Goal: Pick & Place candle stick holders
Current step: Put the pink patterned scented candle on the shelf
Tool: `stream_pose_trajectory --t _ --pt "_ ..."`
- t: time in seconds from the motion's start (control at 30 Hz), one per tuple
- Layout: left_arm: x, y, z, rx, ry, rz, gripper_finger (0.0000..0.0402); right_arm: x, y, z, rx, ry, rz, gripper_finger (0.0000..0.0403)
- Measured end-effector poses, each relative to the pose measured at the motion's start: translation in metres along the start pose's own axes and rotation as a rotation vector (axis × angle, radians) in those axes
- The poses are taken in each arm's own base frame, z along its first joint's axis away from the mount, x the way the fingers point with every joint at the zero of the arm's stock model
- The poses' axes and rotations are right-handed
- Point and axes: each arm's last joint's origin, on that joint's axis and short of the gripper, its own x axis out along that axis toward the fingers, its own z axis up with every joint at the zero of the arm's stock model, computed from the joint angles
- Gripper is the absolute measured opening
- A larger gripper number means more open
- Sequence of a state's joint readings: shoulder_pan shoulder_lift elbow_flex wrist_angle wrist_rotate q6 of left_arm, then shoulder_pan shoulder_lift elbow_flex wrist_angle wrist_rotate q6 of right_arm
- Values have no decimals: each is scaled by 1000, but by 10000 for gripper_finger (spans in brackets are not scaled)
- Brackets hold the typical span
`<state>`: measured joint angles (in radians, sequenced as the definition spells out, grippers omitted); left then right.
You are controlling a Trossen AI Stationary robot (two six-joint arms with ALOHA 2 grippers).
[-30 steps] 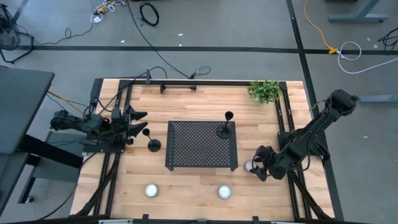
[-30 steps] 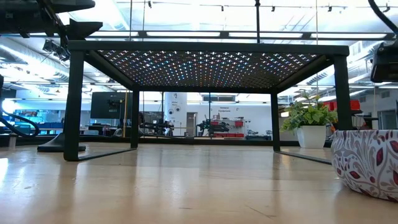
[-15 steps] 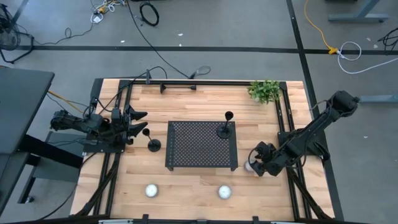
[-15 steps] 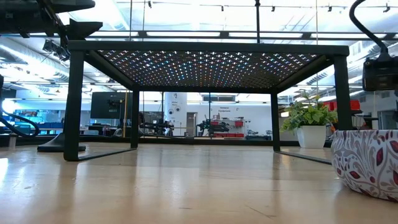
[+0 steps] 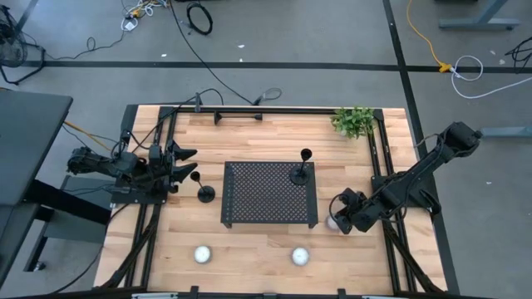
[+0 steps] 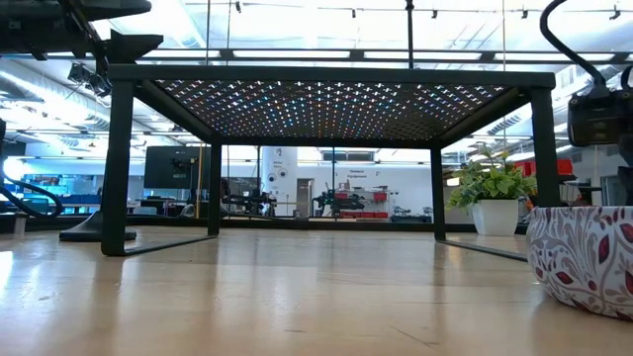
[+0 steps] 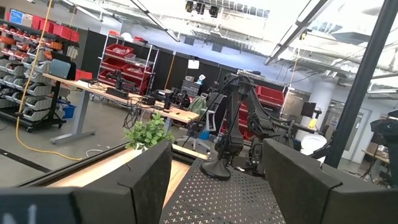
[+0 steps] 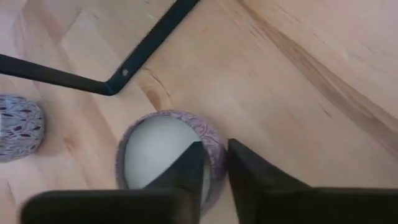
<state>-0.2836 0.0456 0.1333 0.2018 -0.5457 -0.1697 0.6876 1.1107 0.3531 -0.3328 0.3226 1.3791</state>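
Shifted toward the tray (image 5: 268,193), right claw (image 5: 339,218) pinches a patterned cup's (image 8: 166,154) rim; left claw (image 5: 184,164) gapes empty.

One black candle stick holder (image 5: 301,172) stands upright on the tray; another (image 5: 204,192) beside it.

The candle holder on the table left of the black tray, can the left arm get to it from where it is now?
Probably yes. The left gripper waits open at the table's left edge, close beside that candle holder, and only bare table lies between them. The perforated tray stands on the holder's far side, out of the way.
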Motion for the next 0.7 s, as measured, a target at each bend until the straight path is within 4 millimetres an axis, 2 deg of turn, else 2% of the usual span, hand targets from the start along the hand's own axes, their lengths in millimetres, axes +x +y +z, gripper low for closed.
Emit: stream_pose_trajectory --t 0.13,0.5,0.7 --pt "0 0 -2 12 20 3 252 0 0 0 -12 9 1 8" --pt "0 1 -4 23 40 7 252 0 1 0 3 34 4 2" --pt "0 1 -4 23 40 7 252 -11 15 11 -34 31 -18 1"
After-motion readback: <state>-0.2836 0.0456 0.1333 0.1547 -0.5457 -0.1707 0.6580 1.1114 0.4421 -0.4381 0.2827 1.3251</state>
